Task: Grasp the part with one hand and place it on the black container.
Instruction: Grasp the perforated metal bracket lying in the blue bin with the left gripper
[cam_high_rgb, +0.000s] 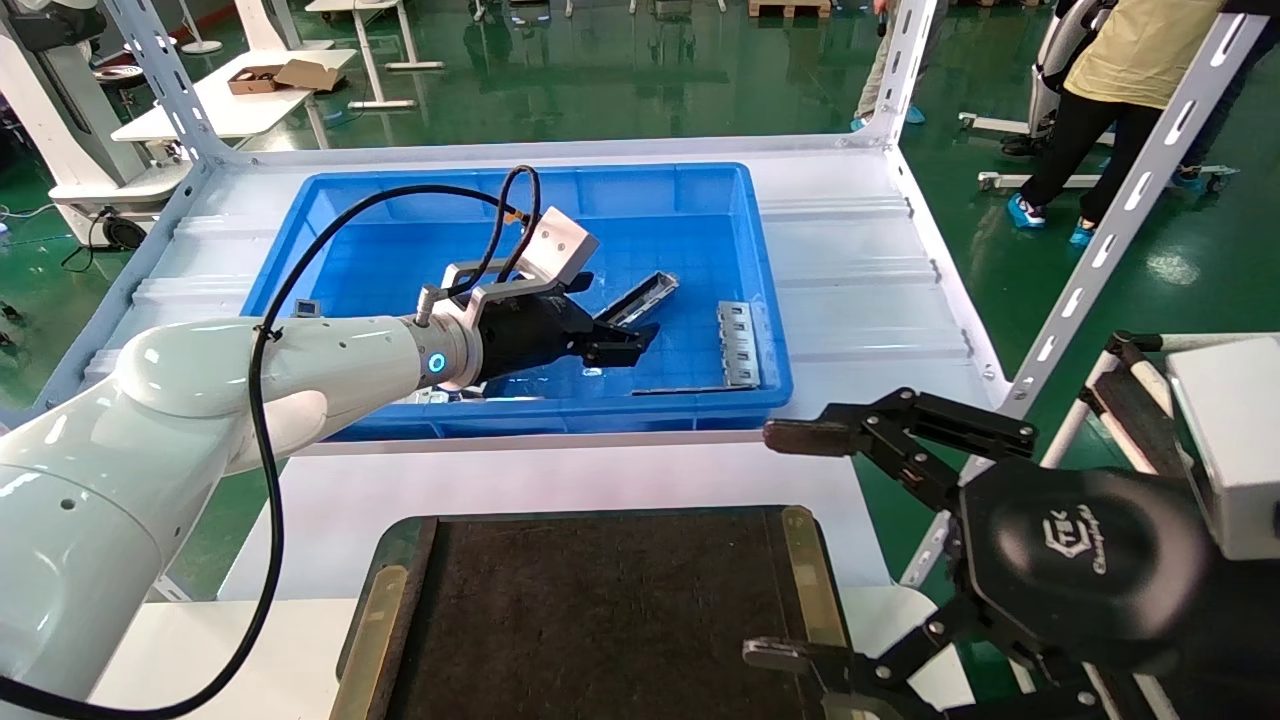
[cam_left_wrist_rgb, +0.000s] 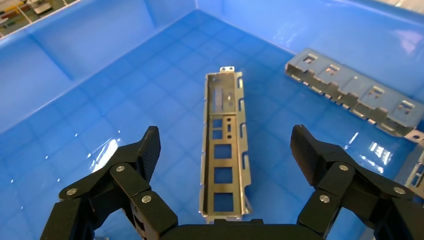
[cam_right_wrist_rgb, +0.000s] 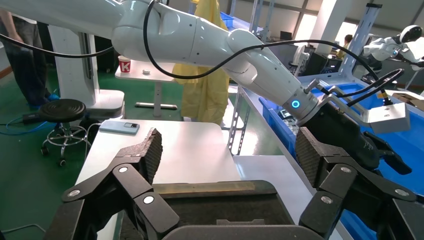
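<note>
The head view looks forward and down from high up over the blue bin (cam_high_rgb: 690, 200) on the table (cam_high_rgb: 860, 270), taking in both arms. The left wrist view sits close inside that bin (cam_left_wrist_rgb: 100, 60), facing its floor. The right wrist view, low beside the black container (cam_right_wrist_rgb: 210, 189), faces sideways toward the bin (cam_right_wrist_rgb: 280, 131); all three views share the bin.

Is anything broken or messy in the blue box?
Nothing looks broken or spilled. The part lies flat on the floor of the blue bin, between the fingers of the open left claw. Another metal piece lies nearby.
</note>
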